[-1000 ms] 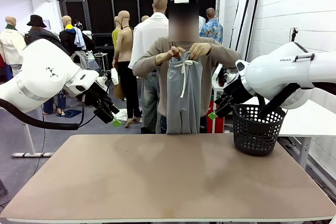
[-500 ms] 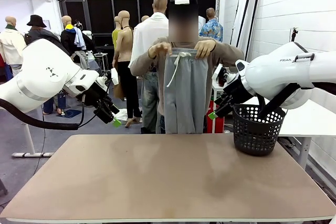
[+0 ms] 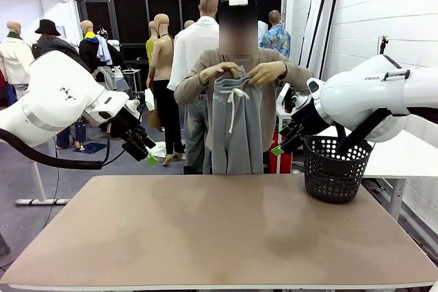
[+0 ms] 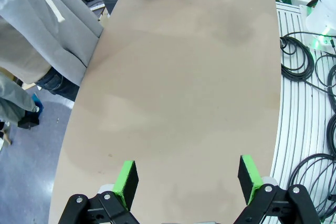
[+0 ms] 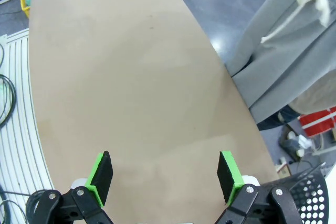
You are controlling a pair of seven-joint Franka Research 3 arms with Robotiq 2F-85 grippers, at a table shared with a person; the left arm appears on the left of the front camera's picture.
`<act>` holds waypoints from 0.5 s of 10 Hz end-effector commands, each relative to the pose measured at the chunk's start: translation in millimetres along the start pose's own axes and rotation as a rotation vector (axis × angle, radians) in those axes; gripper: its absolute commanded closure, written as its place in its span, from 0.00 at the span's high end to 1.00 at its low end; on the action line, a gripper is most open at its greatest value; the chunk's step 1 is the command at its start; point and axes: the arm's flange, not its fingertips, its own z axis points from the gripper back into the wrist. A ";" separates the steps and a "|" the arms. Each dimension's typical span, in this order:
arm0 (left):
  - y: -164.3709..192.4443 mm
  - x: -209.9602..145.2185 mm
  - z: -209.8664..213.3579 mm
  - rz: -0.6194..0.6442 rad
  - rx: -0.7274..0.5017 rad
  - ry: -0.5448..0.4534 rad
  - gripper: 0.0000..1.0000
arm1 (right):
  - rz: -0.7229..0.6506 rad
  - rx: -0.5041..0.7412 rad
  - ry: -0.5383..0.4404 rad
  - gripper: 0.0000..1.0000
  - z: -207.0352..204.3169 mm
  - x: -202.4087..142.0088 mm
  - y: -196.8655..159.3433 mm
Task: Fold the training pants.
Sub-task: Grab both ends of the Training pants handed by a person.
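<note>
The person at the far side holds the light grey training pants up by the waistband with both hands; the white drawstring dangles down the front. The pants hang behind the table's far edge and appear again as the training pants and the training pants in the wrist views. My left gripper hovers open above the table's far left corner, green pads wide apart. My right gripper hovers open at the far right beside the basket, pads spread, nothing between them.
A black mesh basket stands on the table's far right corner. The tan tabletop stretches bare between the arms. Cables lie on the floor beside the table. Mannequins stand behind the person.
The person has drawn the hands closer together and lowered the waistband slightly, bunching it; the pants shifted a little. Both arms stayed still.
</note>
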 end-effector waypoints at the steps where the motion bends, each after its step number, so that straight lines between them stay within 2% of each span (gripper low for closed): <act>1: 1.8 -1.0 1.3 -0.003 -0.015 -0.013 1.00 | 0.010 0.005 0.000 1.00 -0.3 -0.8 -0.8; 5: 1.8 -1.0 1.3 -0.003 -0.015 -0.013 1.00 | 0.010 0.005 0.000 1.00 -0.3 -0.8 -0.8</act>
